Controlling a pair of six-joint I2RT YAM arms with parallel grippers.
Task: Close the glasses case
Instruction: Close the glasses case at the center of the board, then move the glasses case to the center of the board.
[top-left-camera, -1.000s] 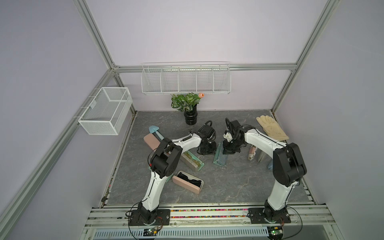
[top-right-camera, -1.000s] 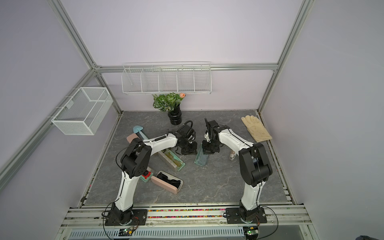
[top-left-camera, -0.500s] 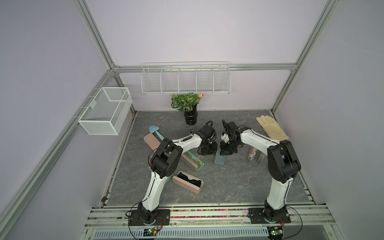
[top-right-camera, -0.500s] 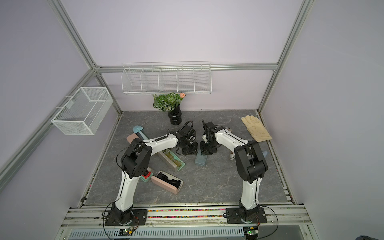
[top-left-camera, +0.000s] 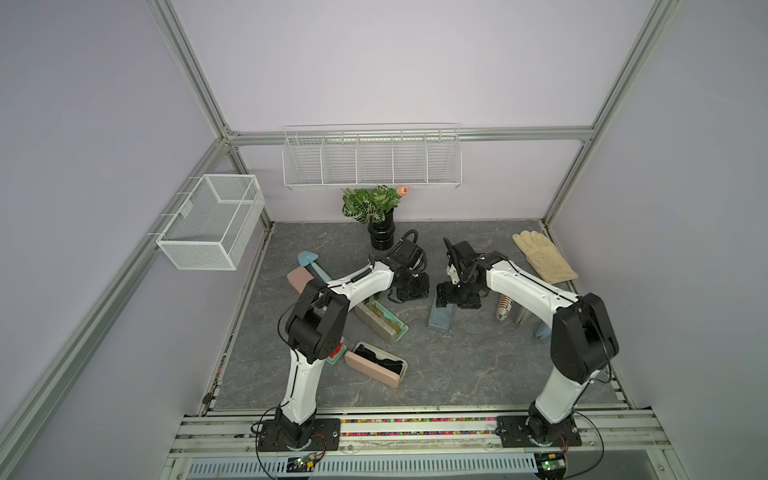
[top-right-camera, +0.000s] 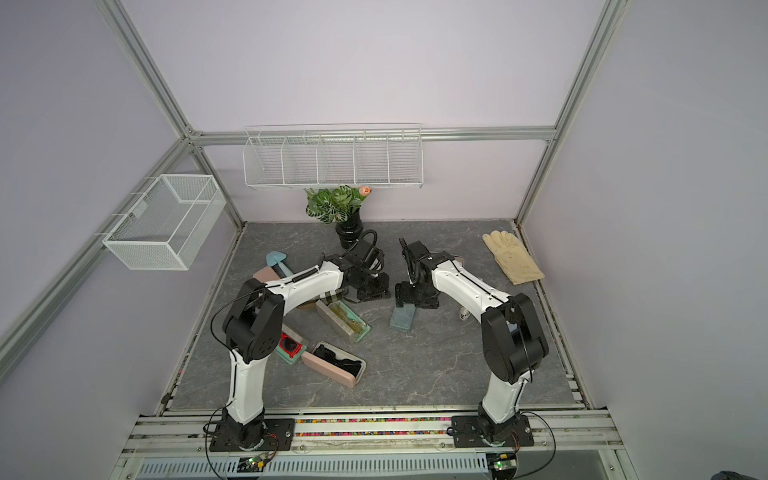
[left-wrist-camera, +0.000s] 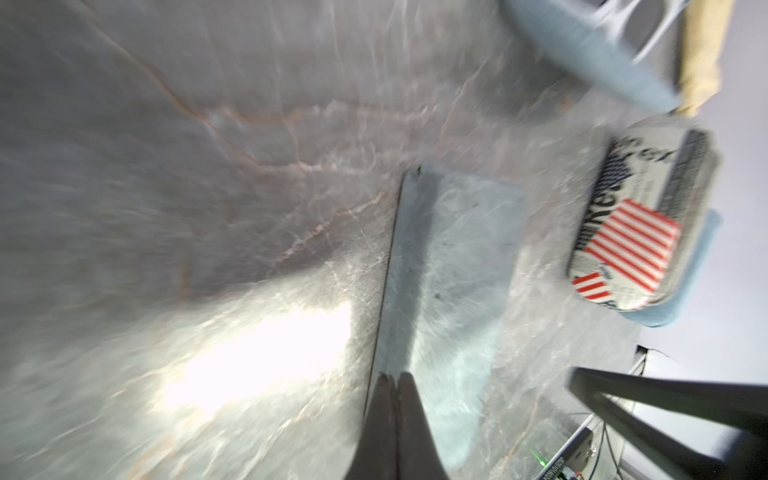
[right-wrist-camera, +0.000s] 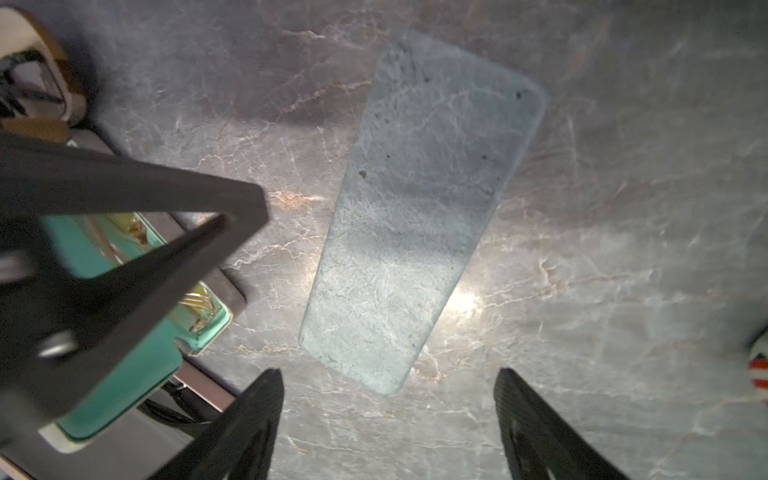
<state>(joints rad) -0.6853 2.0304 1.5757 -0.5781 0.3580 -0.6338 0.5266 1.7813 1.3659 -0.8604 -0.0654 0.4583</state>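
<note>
Glasses case (top-left-camera: 441, 320): flat, slate-blue, grainy marbled skin, rounded corners, lid down. It lies mid-worktop (top-left-camera: 457, 374), which is grey, veined and looks like stone. Your right hand (right-wrist-camera: 388, 376) is spread wide over the case's far end, grasping nothing. Your left hand (left-wrist-camera: 395, 376) is clenched, empty, just left of that end.

The desk (right-wrist-camera: 623, 249) looks like smooth grey veined stone with a soft sheen. The case (right-wrist-camera: 415, 216) has a matt, blue-grey marbled skin, faintly grainy. The can (left-wrist-camera: 636, 224) is smooth printed metal. The glove (top-left-camera: 542, 257) looks like pale cloth. The basket (top-left-camera: 195, 249) is white wire mesh.
</note>
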